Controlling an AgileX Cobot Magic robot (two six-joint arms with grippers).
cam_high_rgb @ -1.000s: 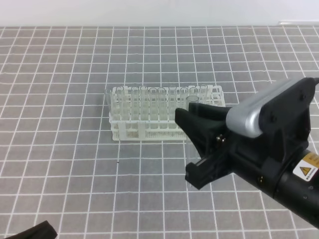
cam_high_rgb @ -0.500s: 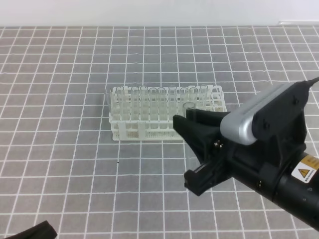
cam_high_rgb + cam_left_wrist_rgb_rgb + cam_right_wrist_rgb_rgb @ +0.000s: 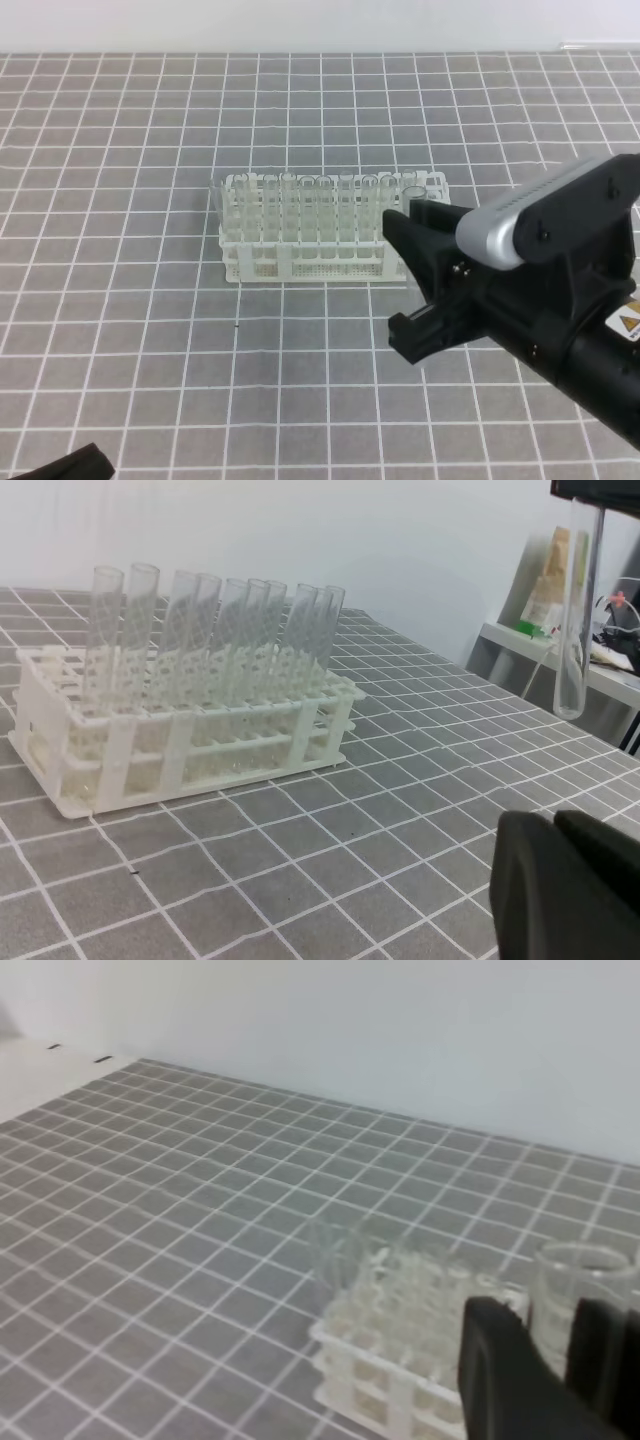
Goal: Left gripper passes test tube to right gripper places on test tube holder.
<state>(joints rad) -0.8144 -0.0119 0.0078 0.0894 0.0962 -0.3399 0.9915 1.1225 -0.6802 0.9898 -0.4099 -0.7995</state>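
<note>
The handover looks done: my right hand [image 3: 420, 265] grips the test tube [image 3: 577, 610] upright. My left hand [image 3: 565, 890] rests closed, empty. Racking it in the test tube holder [image 3: 300, 262] remains.

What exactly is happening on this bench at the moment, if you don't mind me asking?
The right gripper holds a clear test tube upright, its rounded end hanging in the air above the gridded mat, near one end of the white test tube holder. The holder already carries a row of tubes. The tube is not yet in a hole. The left gripper sits shut and empty at the near edge, its handover apparently done.
</note>
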